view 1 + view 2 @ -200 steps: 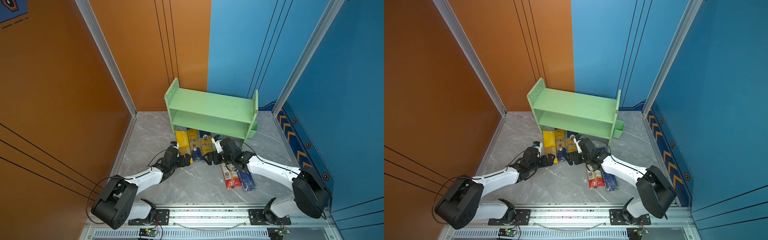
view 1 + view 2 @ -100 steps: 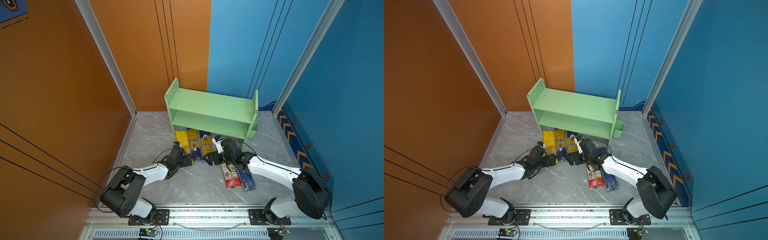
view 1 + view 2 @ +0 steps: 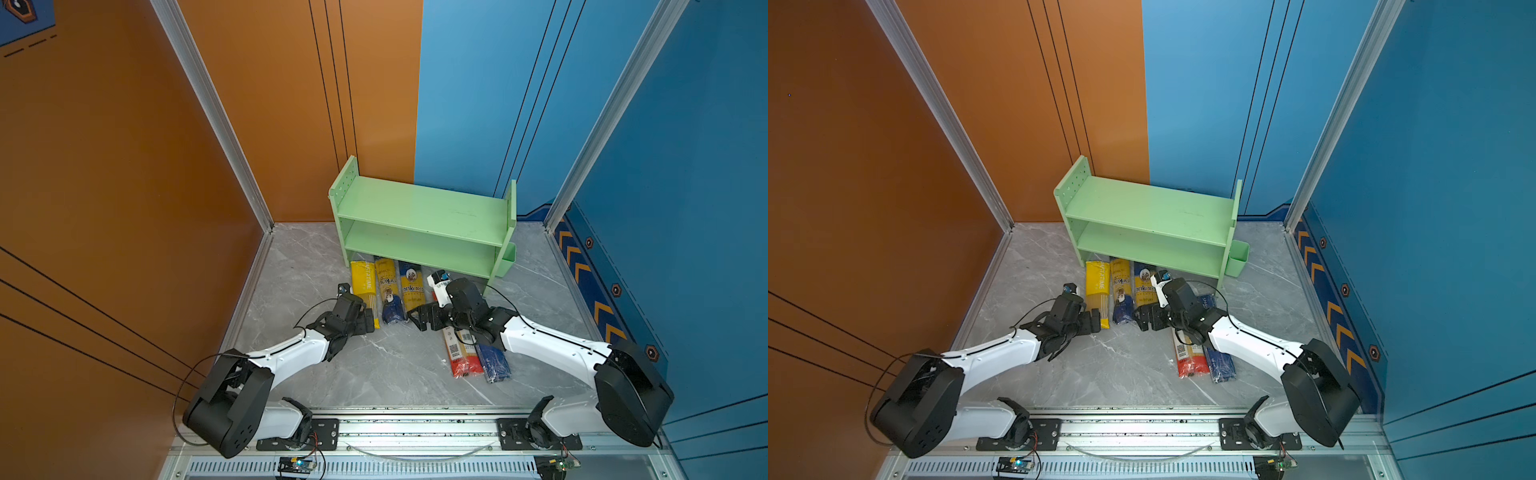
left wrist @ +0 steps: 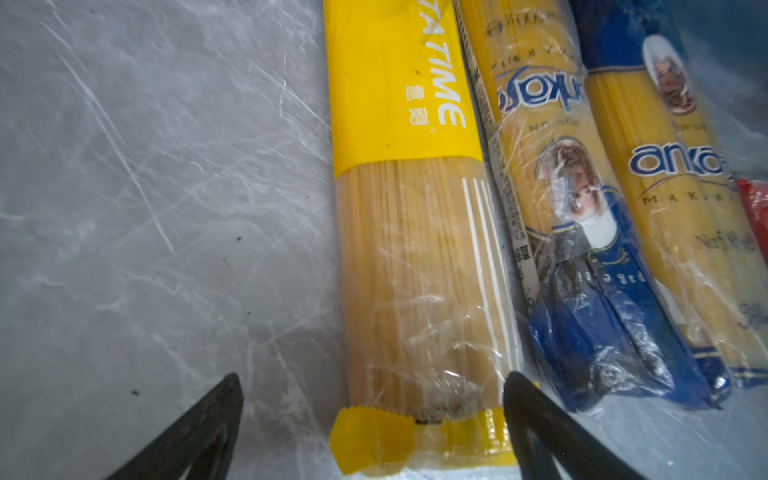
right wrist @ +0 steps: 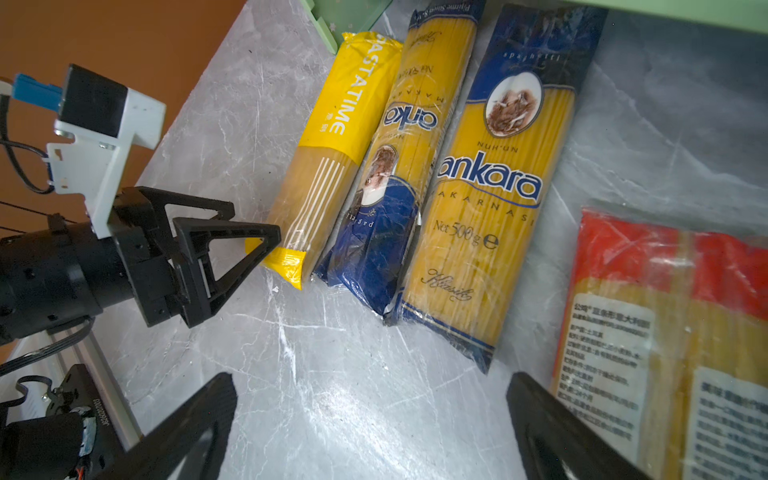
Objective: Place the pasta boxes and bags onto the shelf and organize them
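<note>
Left gripper (image 4: 374, 376), fingers apart, is straddling near end of long yellow plastic spaghetti pack (image 4: 415, 249); right gripper (image 5: 370, 374) is hovering, fingers apart.

Grey marble-patterned floor (image 3: 374, 374). Flat orange wall panels (image 3: 104, 166) left and far left, blue wall panels (image 3: 685, 166) far right and right. Silver aluminium corner posts (image 3: 218, 124). Orange chevron strip (image 3: 579, 270) low on right wall. Even light.

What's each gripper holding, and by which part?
Nothing: left gripper open around the end of the yellow pack; right gripper open, empty.
</note>
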Controlling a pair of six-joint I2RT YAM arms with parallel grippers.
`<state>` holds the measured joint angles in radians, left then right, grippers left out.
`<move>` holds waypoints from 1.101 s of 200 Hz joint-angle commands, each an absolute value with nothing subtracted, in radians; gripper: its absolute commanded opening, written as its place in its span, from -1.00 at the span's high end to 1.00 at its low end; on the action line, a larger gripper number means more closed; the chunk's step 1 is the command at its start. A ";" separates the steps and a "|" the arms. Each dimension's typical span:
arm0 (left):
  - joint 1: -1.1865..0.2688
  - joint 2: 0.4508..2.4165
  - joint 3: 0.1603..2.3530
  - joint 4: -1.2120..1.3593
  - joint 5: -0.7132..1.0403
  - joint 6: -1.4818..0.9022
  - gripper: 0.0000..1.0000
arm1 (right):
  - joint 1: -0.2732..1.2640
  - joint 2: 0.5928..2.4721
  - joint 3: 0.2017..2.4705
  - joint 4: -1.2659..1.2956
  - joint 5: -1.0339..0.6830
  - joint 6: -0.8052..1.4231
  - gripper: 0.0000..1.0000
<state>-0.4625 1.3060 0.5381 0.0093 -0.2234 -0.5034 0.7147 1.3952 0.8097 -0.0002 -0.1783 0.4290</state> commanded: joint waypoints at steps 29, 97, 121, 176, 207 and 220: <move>-0.426 1.294 0.491 0.081 -0.031 -0.404 -0.97 | 0.709 1.367 0.776 0.041 -0.199 0.458 -1.00; -0.465 1.378 0.513 0.145 -0.047 -0.461 -0.97 | 0.675 1.355 0.773 0.046 -0.227 0.469 -1.00; -0.478 1.412 0.526 0.162 -0.038 -0.468 -0.97 | 0.668 1.351 0.765 0.051 -0.229 0.470 -1.00; -0.526 1.494 0.574 0.169 -0.100 -0.525 -0.97 | 0.655 1.358 0.750 0.079 -0.244 0.482 -1.00; -0.531 1.515 0.574 0.150 -0.148 -0.560 -0.97 | 0.653 1.352 0.743 0.080 -0.246 0.482 -1.00; -0.532 1.518 0.574 0.135 -0.164 -0.567 -0.97 | 0.649 1.349 0.739 0.083 -0.246 0.482 -1.00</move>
